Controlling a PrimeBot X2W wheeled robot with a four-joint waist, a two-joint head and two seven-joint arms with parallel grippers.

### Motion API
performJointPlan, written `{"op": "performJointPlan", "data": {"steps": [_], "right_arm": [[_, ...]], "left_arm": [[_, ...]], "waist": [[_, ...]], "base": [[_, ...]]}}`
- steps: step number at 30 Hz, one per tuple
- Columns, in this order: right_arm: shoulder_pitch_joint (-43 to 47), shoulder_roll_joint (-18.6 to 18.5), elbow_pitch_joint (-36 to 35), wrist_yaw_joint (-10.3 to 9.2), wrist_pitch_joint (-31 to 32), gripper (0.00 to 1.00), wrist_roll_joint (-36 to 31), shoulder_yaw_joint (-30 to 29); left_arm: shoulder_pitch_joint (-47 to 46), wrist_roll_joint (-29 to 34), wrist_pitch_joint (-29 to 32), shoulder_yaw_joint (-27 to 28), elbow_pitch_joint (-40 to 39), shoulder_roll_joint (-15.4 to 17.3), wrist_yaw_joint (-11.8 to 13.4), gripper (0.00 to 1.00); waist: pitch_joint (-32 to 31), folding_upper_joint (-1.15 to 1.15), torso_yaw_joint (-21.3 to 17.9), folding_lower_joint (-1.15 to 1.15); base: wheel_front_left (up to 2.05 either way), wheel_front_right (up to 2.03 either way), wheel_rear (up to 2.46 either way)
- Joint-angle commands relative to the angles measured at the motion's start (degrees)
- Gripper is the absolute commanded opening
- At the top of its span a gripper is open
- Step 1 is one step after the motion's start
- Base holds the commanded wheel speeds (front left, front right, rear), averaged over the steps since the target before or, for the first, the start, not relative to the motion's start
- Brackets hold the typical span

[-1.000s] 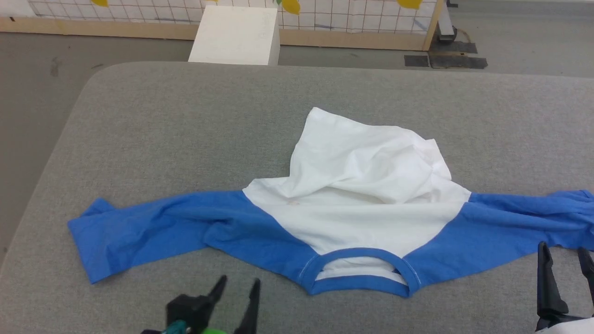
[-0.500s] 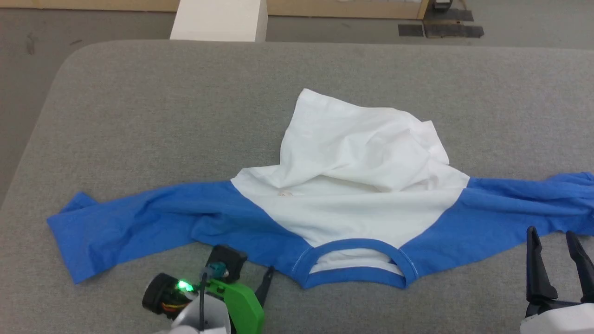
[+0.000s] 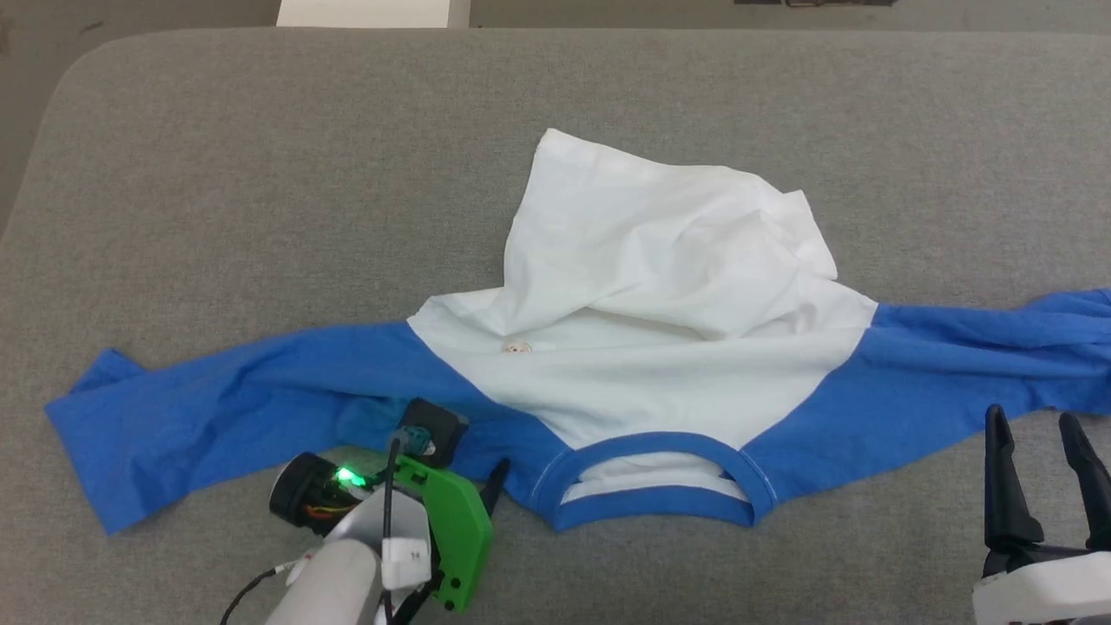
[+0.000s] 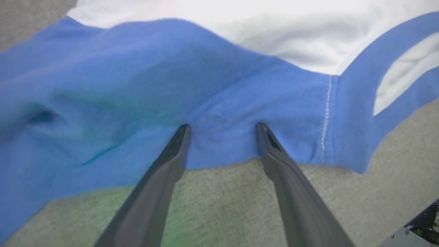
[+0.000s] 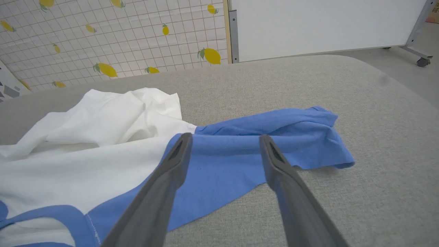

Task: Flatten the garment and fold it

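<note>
While the left end effector (image 4: pixel 223 128) and right end effector (image 3: pixel 1033 417) are gaping released, one sleeve of the garment (image 3: pixel 660 286) is running off the head view's right edge.

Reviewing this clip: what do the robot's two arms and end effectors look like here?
The left end effector has two long, dark, tapering fingers on a bright green plastic bracket, beside a black round module with a lit green lamp. A thin black cable runs down to the pale grey forearm. The right end effector has the same dark fingers on a white housing.
</note>
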Motion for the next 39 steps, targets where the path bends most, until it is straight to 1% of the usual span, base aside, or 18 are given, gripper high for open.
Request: {"op": "performJointPlan", "data": {"steps": [1, 3, 7, 11, 14, 18, 19, 21, 26, 27, 31, 36, 39], "right_arm": [[-1.03, 0.07, -0.40, -0.08, 0.07, 1.00, 0.46, 0.02], [-1.23, 0.07, -0.49, -0.08, 0.17, 1.00, 0.58, -0.10], [-1.56, 0.07, -0.69, -0.08, 0.40, 1.00, 0.56, -0.29], [-2.00, 0.07, -1.07, -0.08, 0.80, 1.00, 0.01, 0.36], [-2.20, 0.07, -1.74, -0.08, 2.59, 1.00, -1.02, 1.81], [-2.32, 0.03, -3.21, -0.08, 9.06, 1.00, -2.96, 5.16], [-2.31, -0.51, -3.40, -0.08, 11.85, 1.00, -3.67, 6.24], [-2.37, -2.08, -3.63, -0.08, 16.83, 1.00, -4.01, 7.57], [-2.90, -5.71, -2.64, -0.08, 30.17, 1.00, -2.81, 8.24], [-3.09, -7.12, -2.31, -0.08, 32.88, 1.00, -2.88, 8.80], [-4.84, -10.70, -0.73, -0.08, 38.65, 1.00, -2.74, 10.39], [-7.91, -13.11, 2.35, -0.08, 41.31, 1.00, -1.65, 13.72], [-9.62, -15.03, 5.28, -0.08, 43.85, 1.00, -1.33, 17.06]], "left_arm": [[0.24, -0.27, 1.77, -1.01, 3.30, 0.27, -0.27, 0.00], [-0.11, -1.27, 2.15, -1.84, 4.34, 0.34, -0.55, 0.00], [-0.46, -3.51, -0.45, -2.37, 4.35, 0.41, -0.84, 0.00], [0.57, -6.37, -5.15, -0.70, 3.11, 0.06, -0.84, 0.00], [2.20, -8.52, -9.44, 1.64, 0.63, -0.97, 0.33, 0.00], [5.30, -10.62, -12.60, 3.34, -3.91, -1.90, 1.43, 0.00], [6.18, -11.10, -13.21, 3.68, -5.23, -2.10, 1.72, 0.00], [7.61, -11.89, -13.95, 4.10, -7.52, -2.56, 2.23, 0.00], [9.74, -12.73, -14.52, 4.69, -11.61, -2.94, 3.46, 0.00], [9.97, -12.81, -14.42, 4.70, -12.24, -2.95, 3.65, 0.00], [10.21, -12.97, -14.12, 4.81, -13.70, -2.69, 4.04, 0.00], [9.83, -13.08, -13.68, 4.79, -14.52, -2.39, 4.22, 0.00], [9.39, -13.15, -13.25, 4.52, -14.56, -2.33, 4.19, 0.00]], "waist": [[0.21, 0.00, -0.05, 0.00], [0.32, 0.00, 0.09, 0.00], [-0.14, 0.00, 0.80, 0.00], [-1.21, 0.00, 1.48, 0.00], [-1.90, 0.00, 1.89, 0.00], [-2.28, 0.00, 2.39, 0.00], [-2.24, 0.00, 2.56, 0.00], [-2.07, 0.00, 2.92, 0.00], [-1.24, 0.00, 3.88, 0.00], [-1.02, 0.00, 4.15, 0.00], [-0.17, 0.00, 4.93, 0.00], [0.75, 0.00, 5.88, 0.00], [1.30, 0.00, 6.39, 0.00]], "base": [[0.00, 0.00, 0.00], [0.00, 0.00, 0.00], [0.00, 0.00, 0.00], [0.00, 0.00, 0.00], [0.00, 0.00, 0.00], [0.00, 0.00, 0.00], [0.00, 0.00, 0.00], [0.00, 0.00, 0.00], [0.00, 0.00, 0.00], [0.00, 0.00, 0.00], [0.00, 0.00, 0.00], [0.00, 0.00, 0.00], [0.00, 0.00, 0.00]]}}
